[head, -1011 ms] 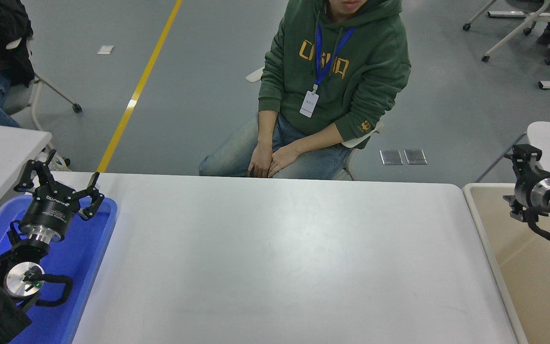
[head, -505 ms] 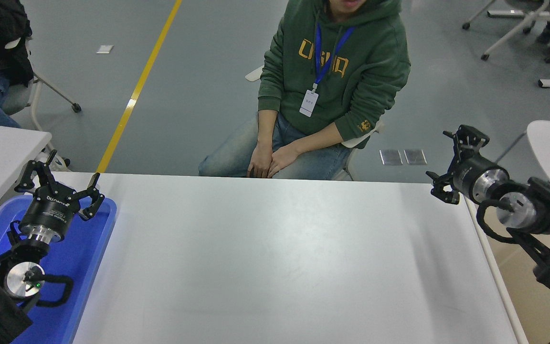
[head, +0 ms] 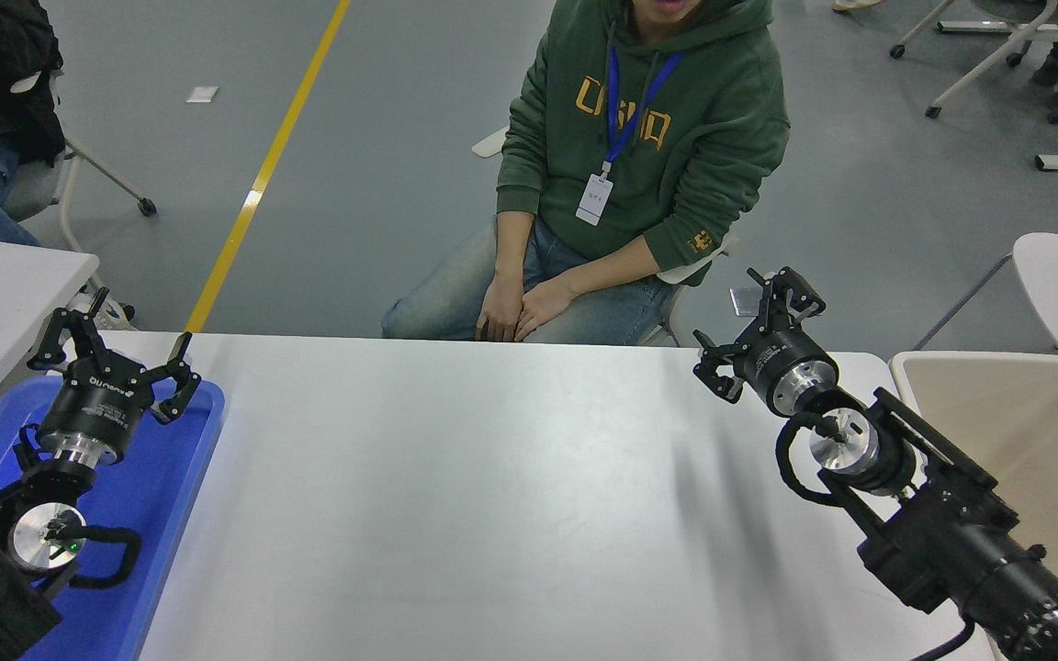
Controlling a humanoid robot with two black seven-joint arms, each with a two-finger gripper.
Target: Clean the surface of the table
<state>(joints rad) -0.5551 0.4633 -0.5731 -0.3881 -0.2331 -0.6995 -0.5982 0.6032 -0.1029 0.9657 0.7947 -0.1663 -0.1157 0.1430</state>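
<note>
right claw (head: 753, 335): spread wide, holding nothing, above the far right of the counter (head: 511, 496) | left claw (head: 111, 353): spread, holding nothing, over blue tray (head: 171, 496) at lower left | counter: white top fills the middle of view | beige bin (head: 1025, 431) just right of counter

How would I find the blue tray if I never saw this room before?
Start at the big glossy white table surface and slide to its left end. There lies the flat blue plastic tray with a raised rim, under the parked left black gripper. It is the only bright blue tray; the bin at the other end is beige.
</note>
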